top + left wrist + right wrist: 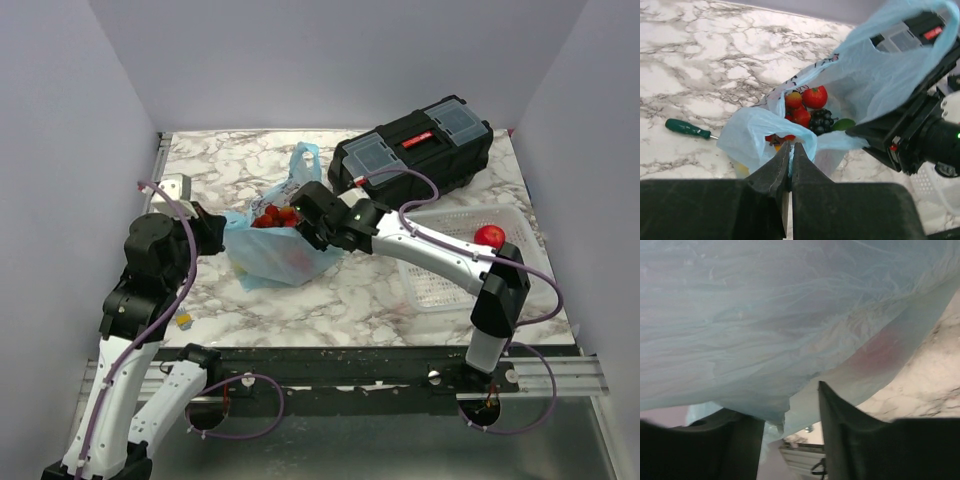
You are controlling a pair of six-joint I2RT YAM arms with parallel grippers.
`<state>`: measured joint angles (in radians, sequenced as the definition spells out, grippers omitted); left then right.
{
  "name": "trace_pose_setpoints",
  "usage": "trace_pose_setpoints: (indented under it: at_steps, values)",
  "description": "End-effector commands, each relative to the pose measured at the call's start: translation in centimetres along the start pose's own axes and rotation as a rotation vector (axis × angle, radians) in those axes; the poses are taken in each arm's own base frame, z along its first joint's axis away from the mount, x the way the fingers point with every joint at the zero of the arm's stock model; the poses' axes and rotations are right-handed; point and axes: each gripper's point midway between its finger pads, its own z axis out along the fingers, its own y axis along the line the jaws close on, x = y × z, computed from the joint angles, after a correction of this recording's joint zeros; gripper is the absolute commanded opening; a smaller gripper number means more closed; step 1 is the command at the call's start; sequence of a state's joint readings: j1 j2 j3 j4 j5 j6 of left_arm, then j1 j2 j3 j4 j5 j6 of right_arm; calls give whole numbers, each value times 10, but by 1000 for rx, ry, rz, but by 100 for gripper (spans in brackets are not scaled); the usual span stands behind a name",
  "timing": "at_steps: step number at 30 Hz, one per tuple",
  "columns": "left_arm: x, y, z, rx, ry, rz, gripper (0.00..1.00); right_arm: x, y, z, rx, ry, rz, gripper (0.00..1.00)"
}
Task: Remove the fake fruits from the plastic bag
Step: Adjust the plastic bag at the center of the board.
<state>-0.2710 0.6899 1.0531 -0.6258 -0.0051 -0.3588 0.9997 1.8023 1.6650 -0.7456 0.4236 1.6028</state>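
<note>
Left hand [791, 148] tight on plastic bag [747, 132] rim

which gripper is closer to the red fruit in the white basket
Right. The right gripper is at the plastic bag on its basket side. The left gripper pinches the bag's opposite edge, so the bag lies between it and the red fruit in the white basket.

White arm links [430, 252], black joint housings [150, 245], looping purple cables [190, 262]
</note>
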Motion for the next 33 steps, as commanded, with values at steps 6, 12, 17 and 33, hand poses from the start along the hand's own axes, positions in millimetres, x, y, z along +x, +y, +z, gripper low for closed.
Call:
trace_pose_setpoints:
  at_steps: [6, 12, 17, 33]
  values:
    - [1, 43, -19, -279, -115, -310, 0, -22, -36, -6, -51, -109, -105, 1]
    - [22, 44, -31, -282, -46, -319, 0, -12, -27, -36, -415, -53, -286, 1]
    - [50, 41, -39, -242, -1, -373, 0, 0, -17, -60, -650, -10, -340, 1]
    - [121, 41, -28, -86, -123, -772, 0, 46, -54, -82, -1161, 119, -430, 1]
